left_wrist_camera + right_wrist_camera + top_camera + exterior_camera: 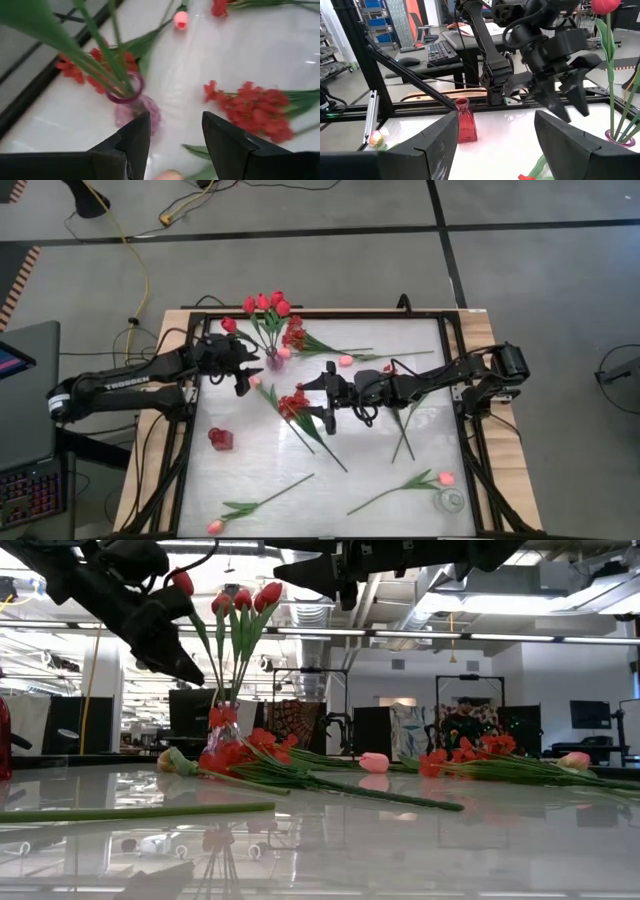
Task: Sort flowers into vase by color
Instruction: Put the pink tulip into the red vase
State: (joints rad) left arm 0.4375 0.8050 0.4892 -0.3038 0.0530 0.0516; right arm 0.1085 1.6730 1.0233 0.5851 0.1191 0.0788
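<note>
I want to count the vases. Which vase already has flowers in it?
The pink-purple vase by the left end effector holds red tulips. The red vase and clear vase stand empty.

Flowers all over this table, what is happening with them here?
Two robot arms are sorting flowers. Red tulips already stand in the pink vase. The left gripper hovers open beside it, holding nothing. The right gripper hangs open above a spray of red blossoms. A red vase and pink tulips still wait.
</note>
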